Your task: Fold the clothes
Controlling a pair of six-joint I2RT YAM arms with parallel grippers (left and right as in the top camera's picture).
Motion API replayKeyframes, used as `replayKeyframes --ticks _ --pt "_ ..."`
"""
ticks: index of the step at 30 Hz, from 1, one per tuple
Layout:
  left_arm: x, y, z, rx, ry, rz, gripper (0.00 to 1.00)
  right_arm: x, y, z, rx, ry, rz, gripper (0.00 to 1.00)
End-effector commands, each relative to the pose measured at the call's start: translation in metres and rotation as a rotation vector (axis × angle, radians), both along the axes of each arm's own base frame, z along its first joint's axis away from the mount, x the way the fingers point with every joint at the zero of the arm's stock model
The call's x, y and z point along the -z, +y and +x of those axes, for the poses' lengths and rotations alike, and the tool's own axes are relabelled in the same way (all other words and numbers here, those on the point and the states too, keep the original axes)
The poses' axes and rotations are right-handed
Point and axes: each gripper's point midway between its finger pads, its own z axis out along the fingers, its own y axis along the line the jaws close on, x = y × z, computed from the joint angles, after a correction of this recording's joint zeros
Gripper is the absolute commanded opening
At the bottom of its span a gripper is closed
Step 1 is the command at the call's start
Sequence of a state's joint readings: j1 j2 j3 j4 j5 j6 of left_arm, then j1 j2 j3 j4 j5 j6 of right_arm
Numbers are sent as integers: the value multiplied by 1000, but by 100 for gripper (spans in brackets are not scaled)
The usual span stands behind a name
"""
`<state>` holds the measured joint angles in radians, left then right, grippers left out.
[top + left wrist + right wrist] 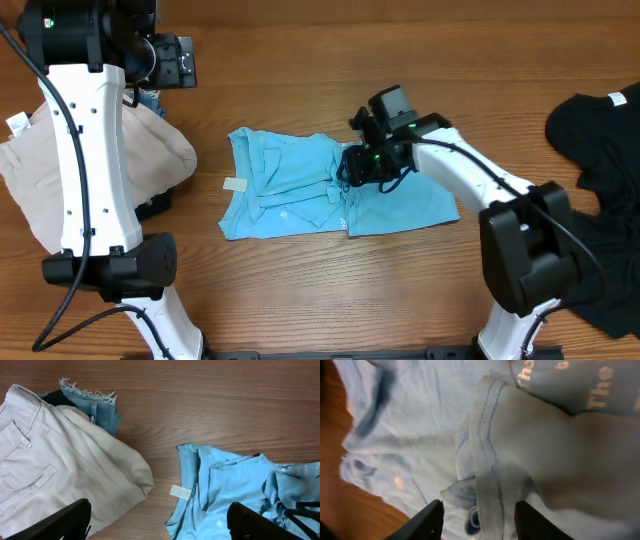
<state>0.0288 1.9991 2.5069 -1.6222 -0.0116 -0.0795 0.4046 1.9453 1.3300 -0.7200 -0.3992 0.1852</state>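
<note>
Doubled blue hem point(487, 485) fills the right wrist view. A stitched fold of it lies between the spread fingers of the right gripper point(479, 520), which straddle it without pinching, set there, I judge, to take that edge and carry it over. It belongs to the light blue T-shirt point(290, 185), crumpled midway between the bench's left and right edges. Near the left edge the left gripper point(159, 512) hangs wide open and empty above beige trousers point(60, 455) and frayed denim point(95, 402), seemingly parked clear of the work. The black T-shirt point(600, 150) lies heaped at the right edge, probably next in turn.
</note>
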Motion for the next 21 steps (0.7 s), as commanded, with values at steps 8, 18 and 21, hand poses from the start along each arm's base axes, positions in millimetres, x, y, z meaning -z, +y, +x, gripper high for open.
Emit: replayKeyframes --ticks 8,18,21 --pt "-11 -1 1 -7 -41 -14 92 -4 9 22 118 -38 10 4" --pt "-7 -4 -8 1 2 -33 96 -39 27 60 103 -183 198 70" --pt "-4 -7 -15 6 32 -45 97 -56 -11 71 139 -206 173 66"
